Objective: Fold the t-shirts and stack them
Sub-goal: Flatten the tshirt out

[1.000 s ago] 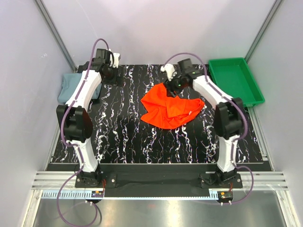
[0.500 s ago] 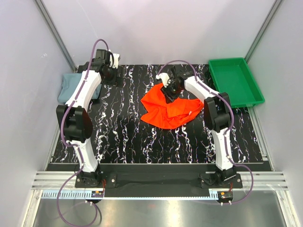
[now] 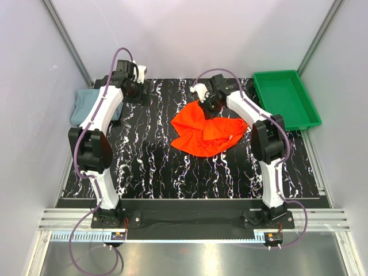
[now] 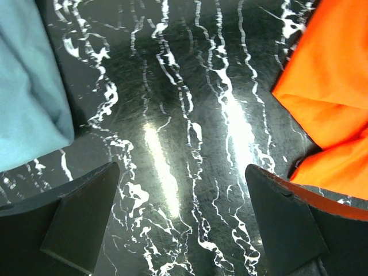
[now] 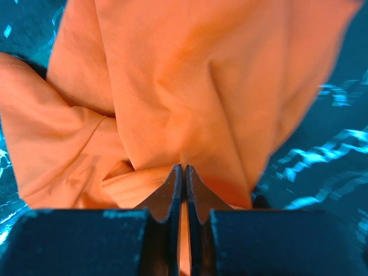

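The orange-red t-shirt (image 3: pixel 207 133) lies crumpled in the middle of the black marbled table (image 3: pixel 149 155). My right gripper (image 3: pixel 211 106) is at its far edge, shut on a pinch of the orange cloth (image 5: pixel 172 98); a thin fold shows between the closed fingertips (image 5: pixel 184 168). The grey-blue t-shirt (image 3: pixel 86 106) sits bunched at the far left edge of the table. My left gripper (image 3: pixel 140 91) hovers open just right of it, over bare table. In the left wrist view its fingers (image 4: pixel 86 213) stand wide apart, grey-blue cloth (image 4: pixel 29 86) at left, orange cloth (image 4: pixel 328 86) at right.
A green plastic tray (image 3: pixel 286 98) stands at the far right, beside the table's corner. Grey walls close in the left, back and right sides. Both arm bases are bolted on the near rail (image 3: pixel 190 221).
My right gripper has come down onto the far edge of the orange-red t-shirt and closed on the cloth. The left arm has stayed where it was.
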Motion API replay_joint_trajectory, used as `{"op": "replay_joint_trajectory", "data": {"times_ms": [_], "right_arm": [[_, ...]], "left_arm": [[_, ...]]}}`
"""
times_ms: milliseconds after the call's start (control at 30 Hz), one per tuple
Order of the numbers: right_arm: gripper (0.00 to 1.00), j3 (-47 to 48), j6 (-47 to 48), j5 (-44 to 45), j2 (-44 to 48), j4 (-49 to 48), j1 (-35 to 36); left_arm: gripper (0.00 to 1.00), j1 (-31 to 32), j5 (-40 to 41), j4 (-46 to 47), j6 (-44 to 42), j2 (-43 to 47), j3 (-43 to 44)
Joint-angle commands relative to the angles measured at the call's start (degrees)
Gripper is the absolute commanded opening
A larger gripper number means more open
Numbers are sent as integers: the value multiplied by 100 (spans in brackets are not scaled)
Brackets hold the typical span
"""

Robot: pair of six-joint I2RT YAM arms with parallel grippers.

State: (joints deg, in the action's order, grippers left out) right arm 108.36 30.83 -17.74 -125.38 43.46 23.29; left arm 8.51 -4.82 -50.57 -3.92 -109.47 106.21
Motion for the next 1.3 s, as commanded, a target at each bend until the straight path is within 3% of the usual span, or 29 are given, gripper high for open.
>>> {"op": "replay_joint_trajectory", "data": {"times_ms": [0, 300, 567, 733, 1067, 1267], "right_arm": [[6, 98, 46, 401, 936, -250, 53], [4, 282, -323, 1210, 1719, -795, 53], [3, 678, -428, 1738, 1693, -1050, 53], [1, 836, -516, 2072, 1736, -1164, 44], [0, 1881, -736, 2346, 1737, -1411, -17], [0, 3743, -754, 2046, 956, -937, 35]], "left_arm": [[98, 63, -606, 21, -187, 40, -118], [96, 554, -924, -234, -346, -900, 338], [93, 898, -2584, -235, -197, -813, -601], [89, 915, -3420, -279, -223, -1067, -707], [89, 1021, -3280, -217, -21, -1498, -303], [89, 986, -3148, -112, 76, -1165, -259]]}}
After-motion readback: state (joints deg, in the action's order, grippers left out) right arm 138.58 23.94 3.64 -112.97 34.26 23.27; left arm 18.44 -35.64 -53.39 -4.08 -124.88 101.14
